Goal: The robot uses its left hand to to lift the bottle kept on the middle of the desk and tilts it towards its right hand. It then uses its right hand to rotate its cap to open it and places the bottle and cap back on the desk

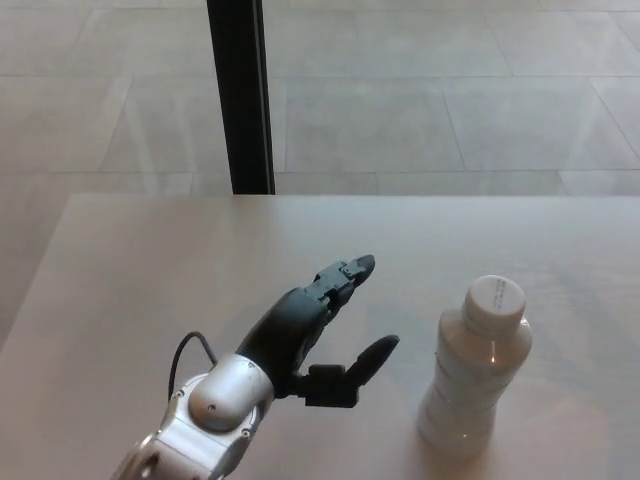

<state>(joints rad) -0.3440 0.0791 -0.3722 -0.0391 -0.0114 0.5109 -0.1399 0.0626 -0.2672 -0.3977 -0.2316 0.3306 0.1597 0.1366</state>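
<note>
The chief risk, as I judge it, is a knock rather than a grasp; the left hand (pixel 318 325) comes at the opaque white plastic bottle (pixel 472 378) from its nine o'clock side with the thumb leading, and if that thumb strikes the narrow waist before the fingers have gone round the far side, a tall and seemingly light bottle standing free would likely tip towards three o'clock or skid across the smooth pale tabletop (pixel 150 270); a grip taken too high, near the white ribbed cap (pixel 496 300), would also crowd the place the right hand needs.

The silver forearm enters from seven o'clock and slants up towards one o'clock; the black hand is empty and spread, its two thick fingers (pixel 345 275) stretched together, the thumb (pixel 370 357) splayed below them towards the bottle, near it but apart; the bottle stands upright, capped, right of the desk's centre; the right hand does not show.
</note>
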